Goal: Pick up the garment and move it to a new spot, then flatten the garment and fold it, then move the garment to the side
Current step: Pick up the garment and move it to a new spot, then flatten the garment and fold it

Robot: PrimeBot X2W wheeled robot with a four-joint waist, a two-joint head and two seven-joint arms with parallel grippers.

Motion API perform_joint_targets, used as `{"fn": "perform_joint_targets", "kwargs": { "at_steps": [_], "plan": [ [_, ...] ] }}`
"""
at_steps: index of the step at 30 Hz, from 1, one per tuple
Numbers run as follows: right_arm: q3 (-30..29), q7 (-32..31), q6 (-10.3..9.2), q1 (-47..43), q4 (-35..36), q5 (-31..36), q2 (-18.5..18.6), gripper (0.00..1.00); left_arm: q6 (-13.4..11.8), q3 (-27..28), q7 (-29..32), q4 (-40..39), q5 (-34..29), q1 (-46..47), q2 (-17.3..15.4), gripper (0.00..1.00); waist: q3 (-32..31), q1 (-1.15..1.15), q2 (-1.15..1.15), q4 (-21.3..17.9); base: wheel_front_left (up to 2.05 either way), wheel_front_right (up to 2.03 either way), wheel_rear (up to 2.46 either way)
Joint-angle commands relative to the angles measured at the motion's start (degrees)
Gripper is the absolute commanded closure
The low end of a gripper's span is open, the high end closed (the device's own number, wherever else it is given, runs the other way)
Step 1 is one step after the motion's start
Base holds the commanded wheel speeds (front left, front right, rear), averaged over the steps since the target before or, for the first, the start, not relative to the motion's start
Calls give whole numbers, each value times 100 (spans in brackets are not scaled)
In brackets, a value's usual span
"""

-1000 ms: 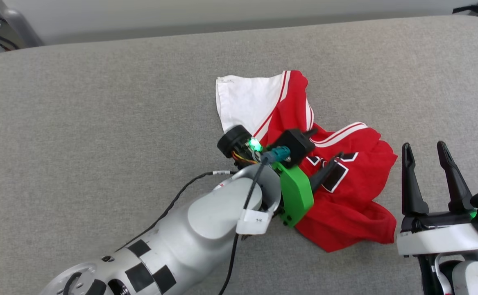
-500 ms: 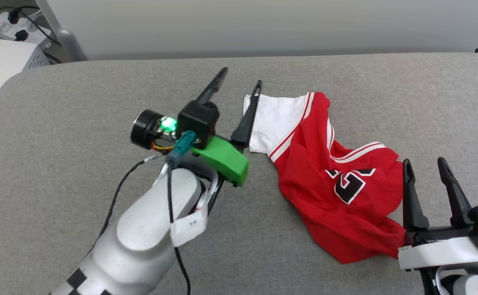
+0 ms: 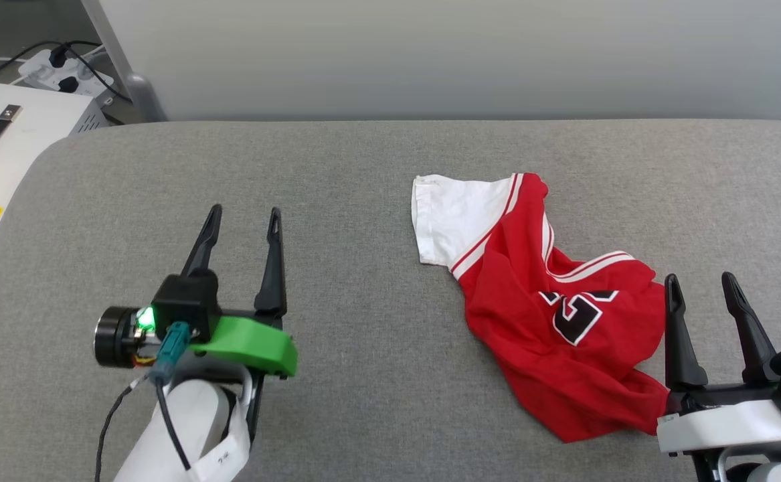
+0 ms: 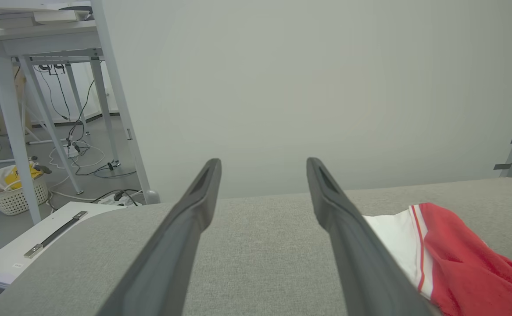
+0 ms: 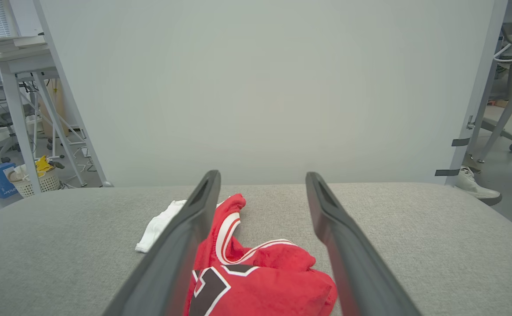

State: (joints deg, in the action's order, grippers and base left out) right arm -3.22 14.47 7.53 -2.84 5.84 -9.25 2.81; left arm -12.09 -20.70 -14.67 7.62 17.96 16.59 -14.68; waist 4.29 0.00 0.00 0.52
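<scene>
The garment (image 3: 551, 314), a red jersey with a white sleeve and black white-outlined characters, lies crumpled on the grey padded surface (image 3: 363, 201), right of centre. My left gripper (image 3: 243, 217) stands open and empty well to the left of it, fingers pointing away from me. My right gripper (image 3: 699, 284) is open at the garment's lower right edge, holding nothing. In the left wrist view the garment (image 4: 453, 263) lies to the right of the fingers (image 4: 194, 210). The right wrist view has the garment (image 5: 260, 276) lying between and below the fingers (image 5: 326, 210).
A pale wall panel (image 3: 430, 53) stands behind the padded surface. A white box with a black handle (image 3: 2, 147) and a power strip with cables (image 3: 62, 67) sit off the left end. Desks (image 4: 27, 44), a basket (image 4: 14, 193) and a person's shoe (image 5: 475, 186) are beyond.
My left arm has pulled away from the garment to the left and back, fingers open and empty. The camera has tilted up. The garment lies as it was left; the right gripper held still.
</scene>
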Motion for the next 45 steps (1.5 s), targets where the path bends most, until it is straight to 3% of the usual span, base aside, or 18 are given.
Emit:
{"fn": "perform_joint_targets", "kwargs": {
  "at_steps": [1, 11, 21, 45],
  "plan": [
    [6, 52, -4, -120, -10, -20, 7, 0, 79, 159, -32, -56, -104, -267, -5, 0, -50, 0, 0, 8, 0, 0, 0],
    [20, 52, -4, -259, -147, -72, 7, 0, 592, 962, -32, -218, -548, -1330, 353, 0, -199, 0, 0, -5, 0, 0, 0],
    [89, 52, -4, -403, -304, -102, 7, 0, 1031, 1339, -32, -182, -964, -1785, 787, 0, -340, 0, 0, 17, 0, 0, 0],
    [120, 52, -4, -411, -445, -124, 7, 0, 1433, 1868, -33, -21, -1365, -1820, 1092, 0, -247, 0, 0, 43, 0, 0, 0]
  ]
}}
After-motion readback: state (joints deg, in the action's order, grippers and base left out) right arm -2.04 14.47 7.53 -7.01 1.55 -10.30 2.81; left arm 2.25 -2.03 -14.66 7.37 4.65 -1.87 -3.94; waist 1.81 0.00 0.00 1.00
